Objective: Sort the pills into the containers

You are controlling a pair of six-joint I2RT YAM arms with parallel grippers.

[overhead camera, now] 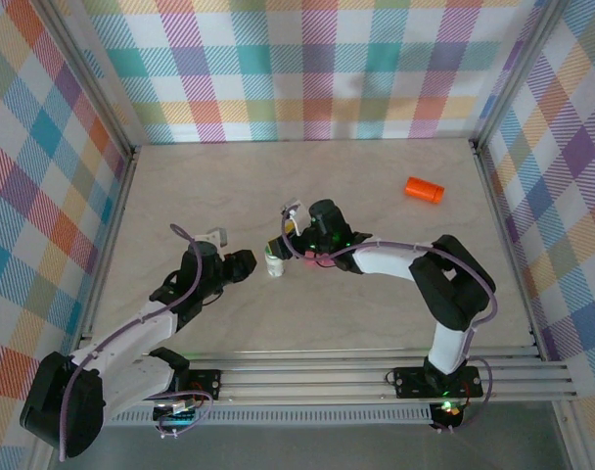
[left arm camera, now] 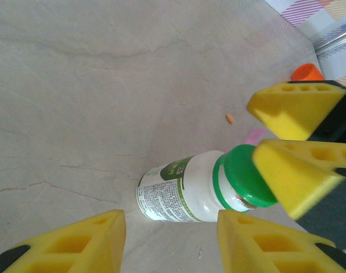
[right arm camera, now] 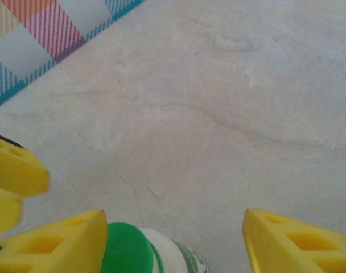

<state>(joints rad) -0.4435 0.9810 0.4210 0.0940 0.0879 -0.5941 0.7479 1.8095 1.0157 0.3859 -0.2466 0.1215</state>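
top: high, looking down | wrists: low, close, seemingly facing each other | shared: white bottle [left arm camera: 178,190]

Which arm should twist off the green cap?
Probably right. The right gripper has its open fingers on either side of the green cap, while the left gripper is open at the other end of the white bottle.

1. The back wall [overhead camera: 307,69], left wall [overhead camera: 43,176] and right wall [overhead camera: 562,196] are covered in a bright plaid of orange, teal, purple, yellow and white.
2. Grey metal posts [overhead camera: 86,78] stand at the back corners.
3. The table top [overhead camera: 356,186] is pale beige with faint marble-like veins.
4. A metal rail [overhead camera: 327,377] runs along its near edge.
5. The light is soft and even.
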